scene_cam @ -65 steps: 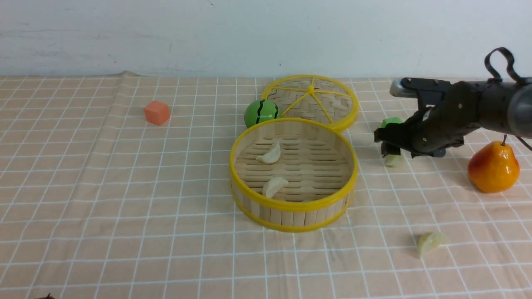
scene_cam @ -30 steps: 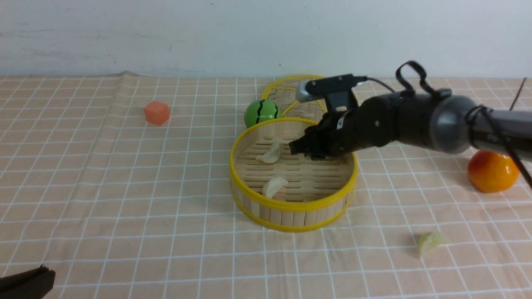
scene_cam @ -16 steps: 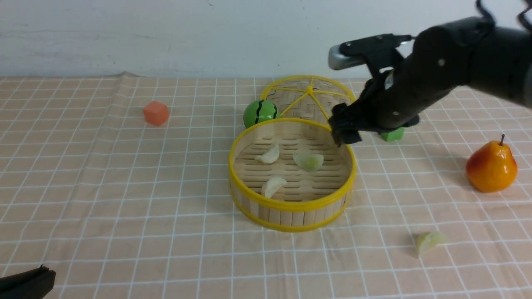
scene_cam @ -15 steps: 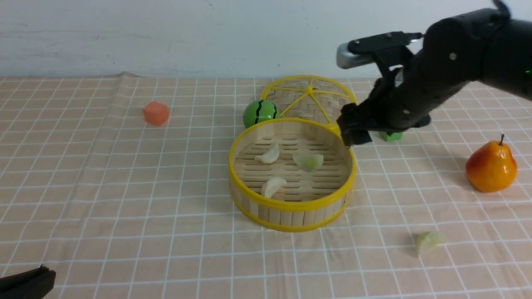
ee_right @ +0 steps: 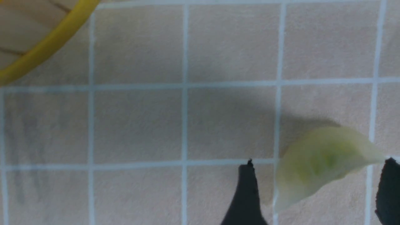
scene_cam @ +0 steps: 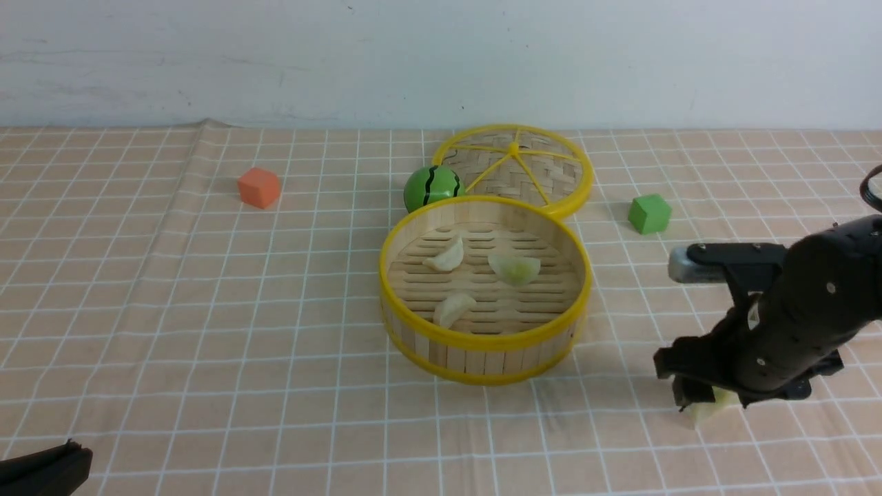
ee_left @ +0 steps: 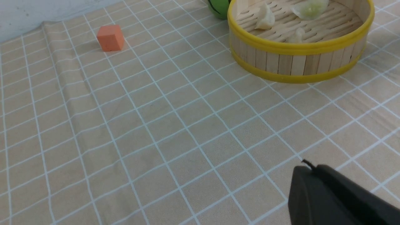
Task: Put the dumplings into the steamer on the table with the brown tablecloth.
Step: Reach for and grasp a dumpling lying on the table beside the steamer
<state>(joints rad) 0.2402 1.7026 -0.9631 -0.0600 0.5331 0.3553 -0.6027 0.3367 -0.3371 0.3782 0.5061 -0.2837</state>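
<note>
- My right fingers point(ee_right: 247, 200) stand wide apart, low over the table point(scene_cam: 207, 331), one on each side of the loose green dumpling point(ee_right: 322, 162). They grip nothing.
- In the right wrist view, one finger sits just beside the dumpling's curved edge with a thin gap. The other is at its pointed tip, and I cannot tell whether it touches.
- The loose green dumpling lies on the brown tablecloth point(scene_cam: 138, 275), outside the steamer point(scene_cam: 482, 341). It is off the steamer's front-right side, near it but clearly apart.
- Three dumplings rest on the steamer's slatted floor, none touching another.
- The back white dumpling point(scene_cam: 446, 256) is toward the rear left, and the inner green dumpling point(scene_cam: 515, 269) is to its right, near the middle.
- The front white dumpling point(scene_cam: 453, 308) is close to the near wall.
- The woven lid point(scene_cam: 517, 165) lies flat behind the steamer, its near edge hidden by the steamer's back rim.
- A green striped ball point(scene_cam: 433, 187) sits at the lid's left side, just behind the steamer's rear-left rim.
- A green cube point(scene_cam: 649, 213) stands to the right of the lid, and an orange cube point(scene_cam: 260, 187) is well off to the left.
- My left fingers point(ee_left: 337, 200) are closed together, well above the table, well apart from the steamer.
</note>
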